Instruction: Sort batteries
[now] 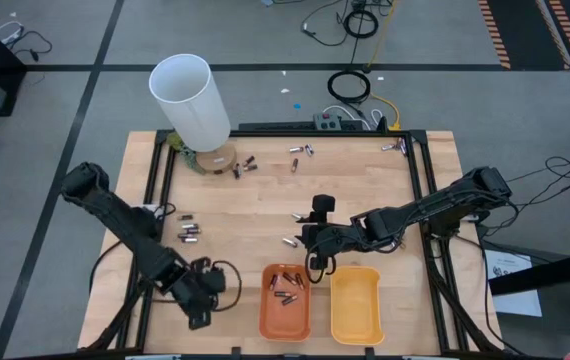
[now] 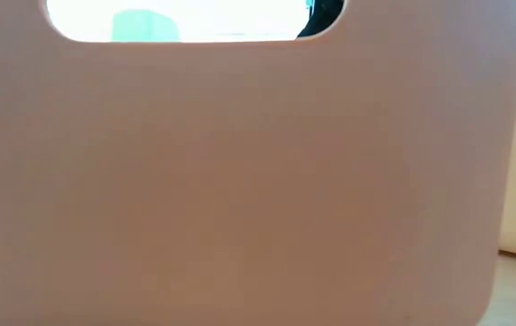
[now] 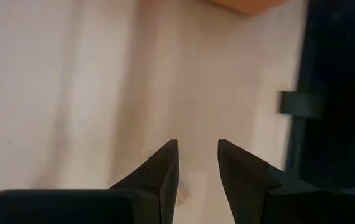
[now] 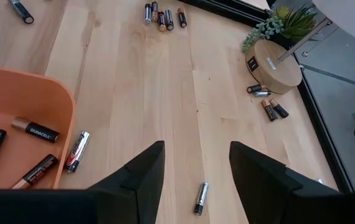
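Note:
Batteries lie scattered on the wooden table: a cluster at the left (image 1: 187,232), some at the far side (image 1: 300,151), one silvery cell (image 4: 200,198) on the wood just beyond my right gripper (image 4: 196,146). Several dark, coppery-ended batteries (image 4: 35,130) lie in the orange tray (image 1: 267,322), and one silvery cell (image 4: 78,151) lies by its wall. My right gripper (image 1: 315,262) hovers open beside the tray's far end. My left gripper (image 1: 201,306) is open over bare wood near the front left, with nothing between its fingers (image 3: 165,163).
A yellow tray (image 1: 356,305) stands to the right of the orange one. A tall white tube (image 1: 193,100) on a round wooden base (image 4: 277,62) with a small plant stands at the far left. The orange tray's wall (image 2: 240,181) fills the low view. A black frame edges the table.

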`<state>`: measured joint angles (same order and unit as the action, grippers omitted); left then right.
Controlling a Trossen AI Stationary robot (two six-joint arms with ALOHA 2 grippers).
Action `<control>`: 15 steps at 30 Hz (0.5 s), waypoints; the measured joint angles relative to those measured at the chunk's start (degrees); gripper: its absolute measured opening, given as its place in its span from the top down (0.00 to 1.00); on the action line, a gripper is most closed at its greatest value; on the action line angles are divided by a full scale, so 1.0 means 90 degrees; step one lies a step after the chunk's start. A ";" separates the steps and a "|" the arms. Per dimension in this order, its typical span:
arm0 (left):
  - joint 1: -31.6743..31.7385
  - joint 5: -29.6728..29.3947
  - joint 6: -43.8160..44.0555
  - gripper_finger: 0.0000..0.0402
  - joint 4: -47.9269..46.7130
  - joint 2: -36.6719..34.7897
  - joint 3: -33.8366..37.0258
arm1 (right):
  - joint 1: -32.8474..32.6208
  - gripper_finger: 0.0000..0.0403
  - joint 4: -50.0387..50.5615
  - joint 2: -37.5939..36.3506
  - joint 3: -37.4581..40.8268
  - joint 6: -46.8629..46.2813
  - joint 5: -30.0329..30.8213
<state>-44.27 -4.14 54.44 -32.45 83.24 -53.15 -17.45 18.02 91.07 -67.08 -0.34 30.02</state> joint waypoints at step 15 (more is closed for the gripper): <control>-0.0185 0.0492 0.0606 0.70 0.1833 0.0707 0.0897 | 0.0000 0.58 -0.0012 0.0000 0.0002 -0.0056 -0.0015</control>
<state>-45.94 0.29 59.89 -15.95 89.60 -45.08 -17.45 17.91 91.07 -67.07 -0.84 29.89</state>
